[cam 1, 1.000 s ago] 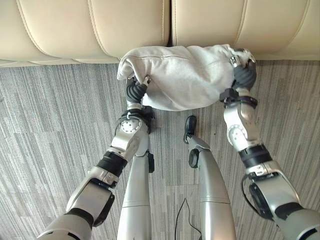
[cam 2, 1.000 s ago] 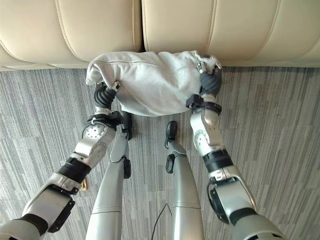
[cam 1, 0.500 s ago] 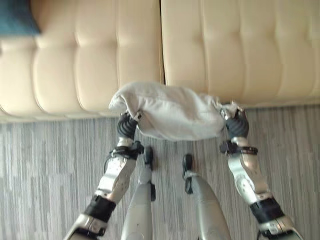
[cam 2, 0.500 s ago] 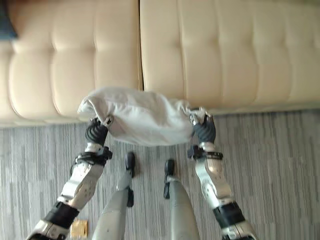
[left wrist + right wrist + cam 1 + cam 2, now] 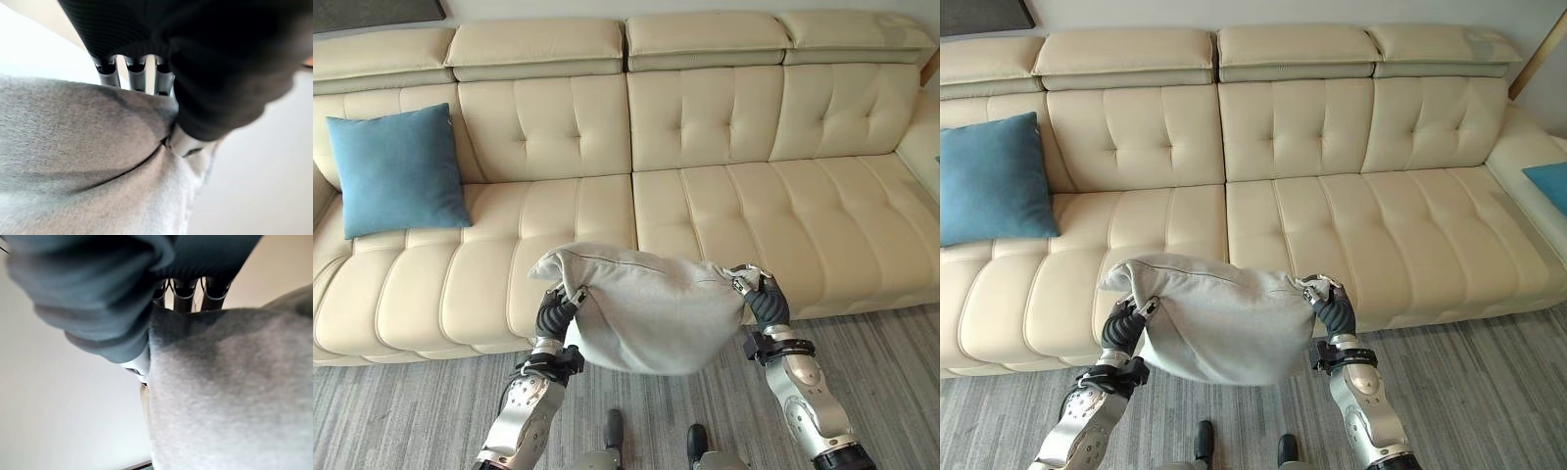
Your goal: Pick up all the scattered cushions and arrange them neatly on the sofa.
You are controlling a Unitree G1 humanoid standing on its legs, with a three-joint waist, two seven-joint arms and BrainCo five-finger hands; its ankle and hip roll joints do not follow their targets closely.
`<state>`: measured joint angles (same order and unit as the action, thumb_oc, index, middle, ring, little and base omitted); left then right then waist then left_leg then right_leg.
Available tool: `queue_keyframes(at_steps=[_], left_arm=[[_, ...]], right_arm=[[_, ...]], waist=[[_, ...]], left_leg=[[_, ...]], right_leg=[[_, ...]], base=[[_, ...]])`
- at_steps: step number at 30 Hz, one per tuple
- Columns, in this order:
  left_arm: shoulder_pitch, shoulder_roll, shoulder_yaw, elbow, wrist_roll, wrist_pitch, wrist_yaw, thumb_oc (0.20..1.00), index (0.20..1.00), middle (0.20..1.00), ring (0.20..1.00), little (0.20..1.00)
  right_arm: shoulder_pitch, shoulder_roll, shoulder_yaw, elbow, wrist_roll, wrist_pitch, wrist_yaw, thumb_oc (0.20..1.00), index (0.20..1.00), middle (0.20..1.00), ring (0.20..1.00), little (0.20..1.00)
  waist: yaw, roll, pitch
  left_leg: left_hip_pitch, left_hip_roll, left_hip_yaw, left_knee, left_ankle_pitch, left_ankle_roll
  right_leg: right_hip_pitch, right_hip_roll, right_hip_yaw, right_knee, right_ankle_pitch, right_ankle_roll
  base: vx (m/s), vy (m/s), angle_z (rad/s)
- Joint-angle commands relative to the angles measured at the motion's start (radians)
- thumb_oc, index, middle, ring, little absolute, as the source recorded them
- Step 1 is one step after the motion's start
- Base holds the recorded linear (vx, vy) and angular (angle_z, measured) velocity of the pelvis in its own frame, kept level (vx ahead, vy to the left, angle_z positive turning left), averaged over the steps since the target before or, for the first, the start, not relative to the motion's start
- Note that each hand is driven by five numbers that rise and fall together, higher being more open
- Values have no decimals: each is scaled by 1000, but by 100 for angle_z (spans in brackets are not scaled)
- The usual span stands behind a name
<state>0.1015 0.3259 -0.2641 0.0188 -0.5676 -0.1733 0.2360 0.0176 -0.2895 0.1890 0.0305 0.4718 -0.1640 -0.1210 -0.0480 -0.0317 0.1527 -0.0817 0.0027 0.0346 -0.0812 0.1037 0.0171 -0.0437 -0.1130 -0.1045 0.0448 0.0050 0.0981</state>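
Sofa: a long cream leather sofa (image 5: 705,186) spans the scene, with tufted back panels, separate headrest pads along the top and seat cushions ribbed by stitched channels.
Sofa seam: a dark gap runs between the two middle sections, from the backrest down to the front edge.
Sofa right end: the seat ends at a padded armrest (image 5: 1528,147).
Floor: grey carpet (image 5: 1469,392) with a fine streaked pattern lies in front of the sofa.
Wall: a pale wall (image 5: 1234,12) shows above the headrests.
Wall, upper left: a dark rectangular panel (image 5: 377,10) sits against the wall.
Light: even and soft, with a mild sheen on the leather.
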Motion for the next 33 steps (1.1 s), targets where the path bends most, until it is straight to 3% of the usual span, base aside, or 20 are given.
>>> queue_keyframes(at_steps=[1,2,6,7,8,9,12,16,19,21,23,24,26,29,31,33], left_arm=[[-94,-9,0,-111,44,-58,-40,200,200,200,200,200],[-101,-16,-13,-104,44,-62,-32,200,200,200,200,200],[-108,-20,-15,-101,41,-65,-23,200,200,200,200,200],[-134,-31,-29,-98,42,-66,-3,200,200,200,200,200],[-161,-44,-38,-91,47,-72,8,200,200,200,200,200],[-184,-59,-52,-84,43,-81,5,200,200,200,200,200],[-191,-73,-63,-94,28,-88,8,200,200,200,200,200],[-198,-84,-66,-99,1,-96,11,200,200,200,200,200],[-201,-88,-67,-100,-5,-95,10,200,200,200,200,200],[-201,-90,-58,-98,2,-88,16,200,200,200,200,200],[-198,-88,-55,-101,7,-83,17,200,200,200,200,200],[-197,-88,-54,-104,10,-80,20,200,200,200,200,200],[-205,-90,-54,-101,17,-79,26,200,200,200,200,200],[-217,-90,-57,-96,22,-80,30,200,200,200,200,200],[-205,-90,-61,-99,24,-80,28,200,200,200,200,200],[-199,-82,-69,-99,24,-76,24,200,200,200,200,200]], right_arm=[[-55,43,18,-99,-9,-57,33,200,200,200,200,200],[-55,59,34,-107,0,-56,34,200,200,200,200,200],[-68,61,49,-111,6,-57,28,200,200,200,200,200],[-122,68,85,-112,15,-61,2,200,200,200,200,200],[-156,68,98,-111,-1,-65,-14,200,200,200,200,200],[-168,68,105,-108,-2,-68,-31,200,200,200,200,200],[-188,47,110,-105,-5,-68,-46,200,200,200,200,200],[-195,19,118,-110,5,-68,-46,200,200,200,200,200],[-191,11,116,-110,8,-64,-45,200,200,200,200,200],[-182,6,114,-106,14,-60,-47,200,200,200,200,200],[-180,6,112,-104,15,-57,-48,200,200,200,200,200],[-177,8,111,-103,15,-55,-49,200,200,200,200,200],[-182,10,105,-99,12,-58,-59,200,200,200,200,200],[-184,12,96,-96,10,-57,-71,200,200,200,200,200],[-181,22,103,-103,-5,-57,-66,200,200,200,200,200],[-176,24,104,-106,-15,-50,-63,200,200,200,200,200]], waist=[[2,-14,6],[-3,-2,16],[-8,4,19],[-6,-1,21],[-14,-3,27],[-18,-12,22],[-15,-10,5],[-7,-20,6],[2,-31,18],[19,-59,20],[32,-61,22],[41,-54,29],[52,-47,37],[59,-48,41],[60,-28,14],[58,-37,-3]], left_leg=[[137,-15,-11,25,-209,4],[162,-1,-13,12,-210,4],[183,4,-10,1,-216,0],[214,-5,-9,-6,-233,-2],[236,-7,-21,-6,-247,-8],[252,-12,-34,-6,-264,-13],[262,5,-35,20,-292,-32],[159,9,-33,292,-245,-95],[80,16,-19,385,-226,-100],[3,24,2,326,-268,-74],[-35,35,-19,256,-226,-78],[-69,50,-35,203,-164,-85],[-118,72,-36,112,-93,-98],[-146,80,-13,77,-71,-102],[-81,79,-26,29,-45,-104],[-54,63,-20,27,-55,-92]], right_leg=[[-49,-32,34,230,-28,88],[-116,-5,22,300,-24,85],[-159,14,-5,285,-50,73],[-217,28,-104,180,-37,48],[-241,33,-142,125,-24,47],[-202,46,-119,64,-29,30],[-152,69,-112,47,-41,-3],[-69,81,-108,-9,-66,-44],[-30,73,-112,-34,-82,-57],[20,53,-103,-62,-97,-48],[41,53,-94,-70,-105,-43],[58,57,-87,-74,-113,-42],[93,61,-83,-82,-137,-42],[121,57,-73,-85,-155,-42],[146,60,-50,-78,-156,-33],[159,38,-33,-72,-154,-22]], base=[[50,103,-13],[99,52,-17],[113,5,1],[342,-119,33],[493,-188,69],[415,-188,64],[327,-179,38],[254,-146,26],[136,-52,6],[226,1,13],[188,64,5],[186,102,-10],[160,92,-10],[158,112,-10],[277,237,-44],[287,255,-70]])
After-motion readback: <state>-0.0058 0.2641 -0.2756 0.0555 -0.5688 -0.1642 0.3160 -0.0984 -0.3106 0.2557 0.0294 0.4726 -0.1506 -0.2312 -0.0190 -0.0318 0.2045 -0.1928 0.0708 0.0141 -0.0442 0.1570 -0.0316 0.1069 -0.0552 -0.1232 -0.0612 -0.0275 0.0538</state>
